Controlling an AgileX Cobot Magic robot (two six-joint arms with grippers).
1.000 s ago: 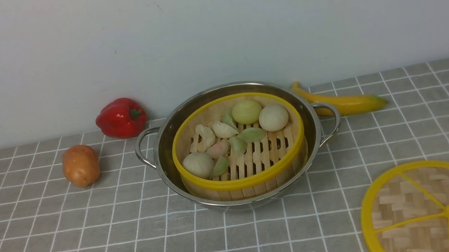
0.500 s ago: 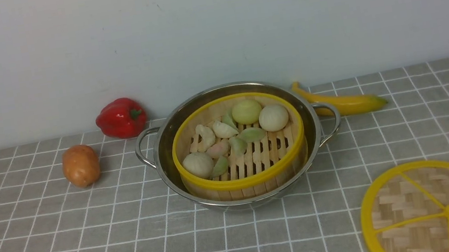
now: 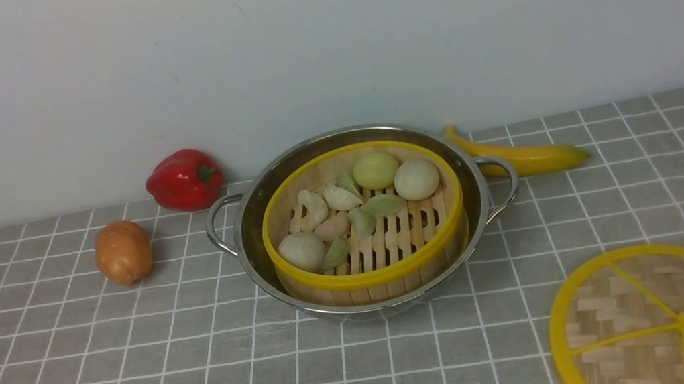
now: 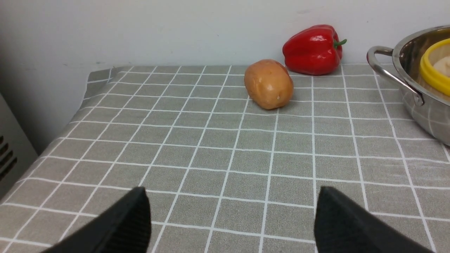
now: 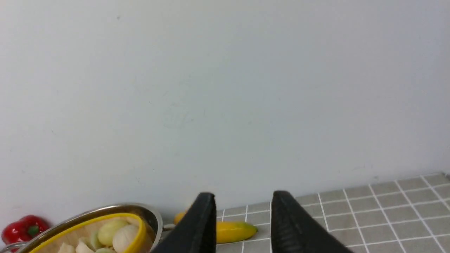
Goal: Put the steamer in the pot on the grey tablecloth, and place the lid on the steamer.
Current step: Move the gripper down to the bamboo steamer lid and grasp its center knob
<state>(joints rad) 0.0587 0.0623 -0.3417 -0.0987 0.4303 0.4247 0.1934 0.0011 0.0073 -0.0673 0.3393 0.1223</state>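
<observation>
The steel pot (image 3: 251,232) stands mid-table on the grey tablecloth (image 3: 136,358). Inside it sits the steamer (image 3: 368,277), yellow-rimmed and holding several buns and dumplings. The woven lid (image 3: 632,318) lies flat on the cloth at the near right, partly cut off by the frame. Neither gripper shows in the front view. My left gripper (image 4: 232,196) hovers open over bare cloth, with the pot (image 4: 422,105) off to one side of it. My right gripper (image 5: 242,202) is open with nothing between its fingers, facing the wall, the pot (image 5: 105,209) and steamer (image 5: 140,232) off to one side.
A red bell pepper (image 3: 184,179) and a potato (image 3: 123,252) lie left of the pot. A banana (image 3: 526,155) lies behind the pot's right handle. A wall stands close behind. The table's left edge (image 4: 70,119) shows in the left wrist view.
</observation>
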